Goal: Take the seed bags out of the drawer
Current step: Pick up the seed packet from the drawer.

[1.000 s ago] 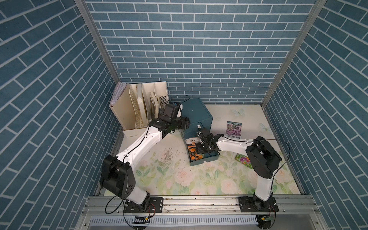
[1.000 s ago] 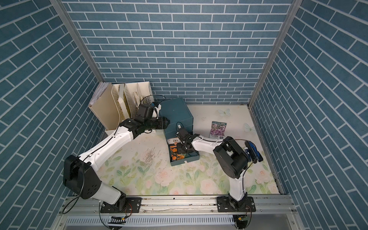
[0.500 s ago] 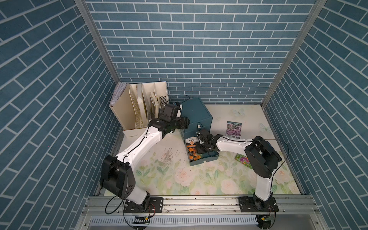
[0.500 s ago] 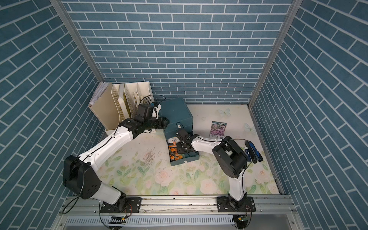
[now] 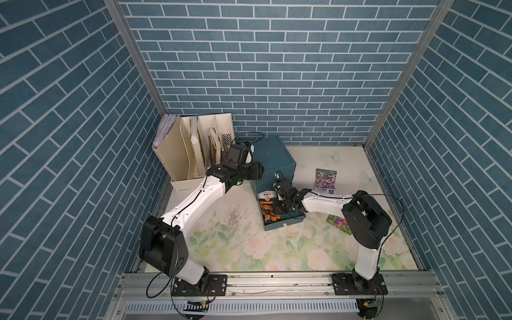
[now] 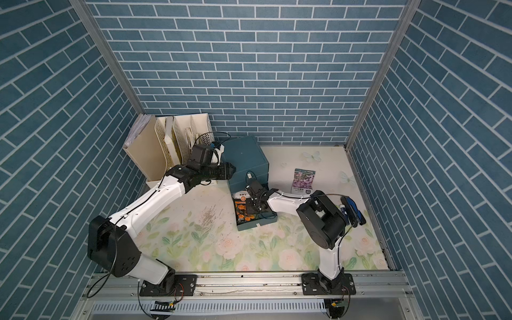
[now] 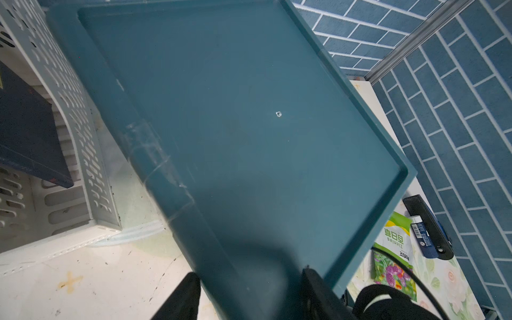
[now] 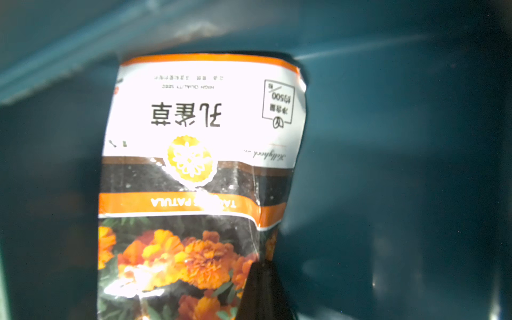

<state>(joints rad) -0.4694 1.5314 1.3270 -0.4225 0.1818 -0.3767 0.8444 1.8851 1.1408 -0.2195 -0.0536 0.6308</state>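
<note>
Now, orange seed bag (image 8: 194,180): only one left in drawer (image 5: 285,224), lying along one side wall, white end twd cabinet.
R gripper (image 8: 259,279): jaws pinched on bag's side edge; crease runs up from pinch, so grip looks real.
L gripper (image 7: 249,293): part open at drawer cabinet's top corner, still, not gripping it.
Out already: purple bag (image 5: 325,180), green-white bag (image 5: 338,221), flat on floral mat (image 5: 277,249), well apart.
Room: drawer walls close; straight up looks free; open mat in front of drawer.
</note>
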